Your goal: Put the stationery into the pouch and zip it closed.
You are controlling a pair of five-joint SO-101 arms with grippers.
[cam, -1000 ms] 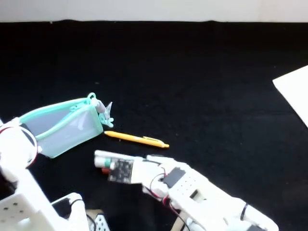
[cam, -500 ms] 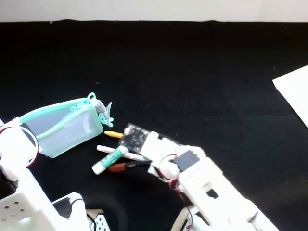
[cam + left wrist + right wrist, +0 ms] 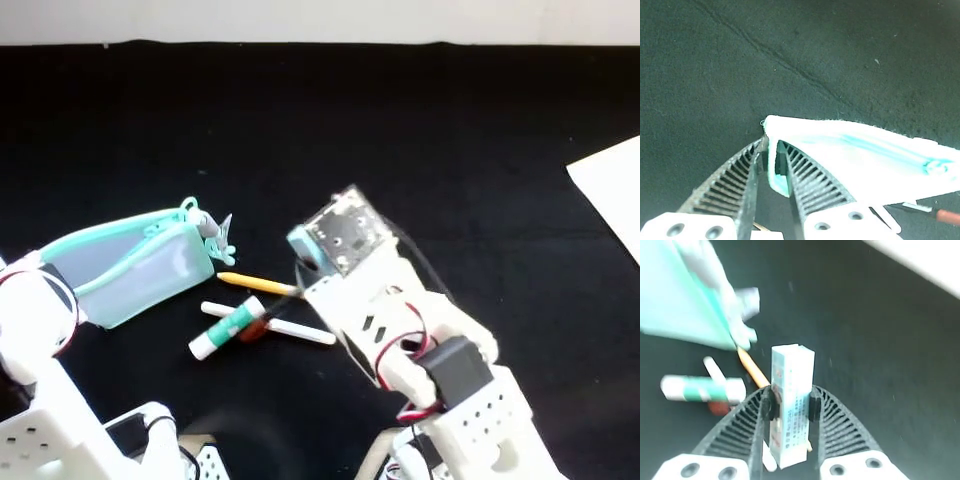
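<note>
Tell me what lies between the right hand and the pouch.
A yellow pen lies between the right hand, which grips a white eraser, and the pouch; the high view shows it.

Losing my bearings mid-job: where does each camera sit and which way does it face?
High view: fixed above the table, looking down on both arms, the pouch, pencil and glue stick.
Left wrist view: on the left wrist, looking along the left gripper, shut on the pouch's edge.
Right wrist view: on the right wrist, looking along the right gripper, shut on an eraser.
Shared by high and right wrist views: pencil, glue stick.
</note>
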